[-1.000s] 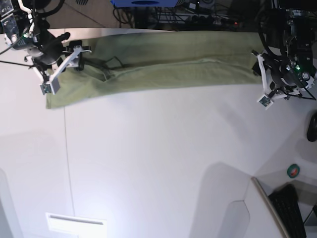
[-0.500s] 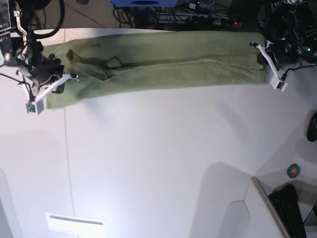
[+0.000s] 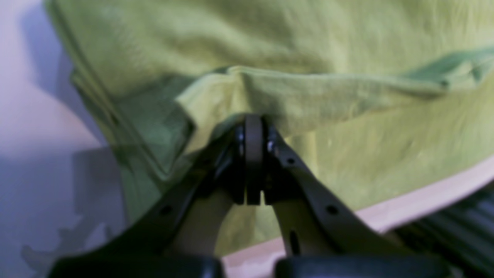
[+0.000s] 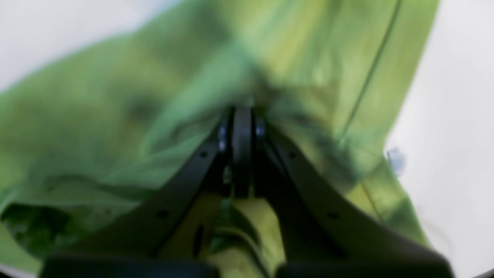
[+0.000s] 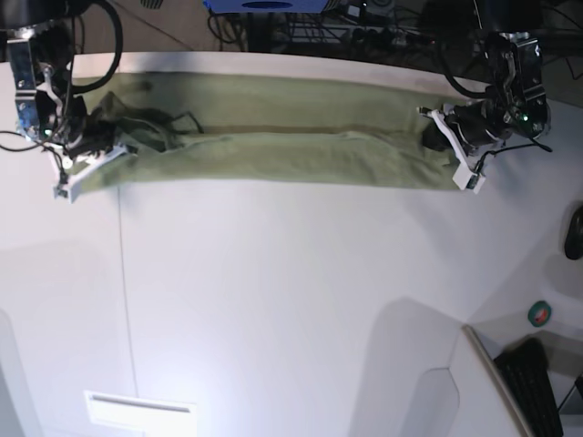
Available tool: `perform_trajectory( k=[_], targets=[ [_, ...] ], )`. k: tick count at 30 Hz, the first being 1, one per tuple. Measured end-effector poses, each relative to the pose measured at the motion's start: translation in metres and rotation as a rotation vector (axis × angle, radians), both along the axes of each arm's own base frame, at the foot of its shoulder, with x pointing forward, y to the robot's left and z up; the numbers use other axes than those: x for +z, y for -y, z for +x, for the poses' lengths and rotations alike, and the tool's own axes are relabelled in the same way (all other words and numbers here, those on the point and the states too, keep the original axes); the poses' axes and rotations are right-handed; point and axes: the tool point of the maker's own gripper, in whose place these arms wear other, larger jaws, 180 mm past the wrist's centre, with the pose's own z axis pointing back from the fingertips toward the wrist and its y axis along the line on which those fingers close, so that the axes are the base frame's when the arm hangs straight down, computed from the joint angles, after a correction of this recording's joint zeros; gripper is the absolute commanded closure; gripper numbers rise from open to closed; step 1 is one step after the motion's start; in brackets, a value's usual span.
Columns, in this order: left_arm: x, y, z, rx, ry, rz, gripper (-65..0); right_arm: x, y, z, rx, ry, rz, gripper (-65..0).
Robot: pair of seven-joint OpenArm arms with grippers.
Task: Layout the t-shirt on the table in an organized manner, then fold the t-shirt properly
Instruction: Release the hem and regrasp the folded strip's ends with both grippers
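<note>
The olive-green t-shirt (image 5: 291,137) lies as a long folded band across the far part of the white table (image 5: 291,300). In the base view, my left gripper (image 5: 437,137) is at the band's right end and my right gripper (image 5: 102,138) is at its left end. The left wrist view shows the left gripper (image 3: 253,125) shut, with a raised fold of the t-shirt (image 3: 347,58) pinched at its tips. The right wrist view is blurred. There the right gripper (image 4: 242,116) is shut, with bunched t-shirt (image 4: 115,116) fabric around its tips.
A thin dark seam (image 5: 126,291) runs down the table's left side, and a white rectangular plate (image 5: 141,410) sits near the front. At the right are a green tape roll (image 5: 540,314), a black keyboard-like object (image 5: 533,387) and a dark object (image 5: 575,232). Cables (image 5: 301,32) lie beyond the far edge.
Both grippers went from open to shut. The left came inward and down onto the shirt's right end, the right onto its left end. The band's right end has shifted inward.
</note>
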Motion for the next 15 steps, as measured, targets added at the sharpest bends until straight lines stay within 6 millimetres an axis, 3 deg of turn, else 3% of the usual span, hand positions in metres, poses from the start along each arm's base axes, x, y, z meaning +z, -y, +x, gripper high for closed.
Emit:
perform_trajectory(
  k=[2, 6, 11, 15],
  targets=[
    [0.001, 0.002, 0.014, 0.014, 0.012, -0.007, 0.0, -0.001, 0.008, 0.013, -0.017, 0.017, -0.015, 0.0],
    [0.005, 0.001, 0.031, 0.004, 0.015, 0.010, 0.0, -0.003, 0.012, 0.020, -0.025, 0.018, -0.022, 0.0],
    [0.008, -0.001, 0.031, -0.002, 0.004, 0.029, 0.0, 0.000, 0.011, 0.022, -0.023, 0.022, -0.020, 0.0],
    [0.020, -0.011, 0.029, -0.022, 0.002, 0.109, 0.0, 0.019, 0.008, 0.021, 0.009, 0.058, -0.038, 0.0]
  ],
)
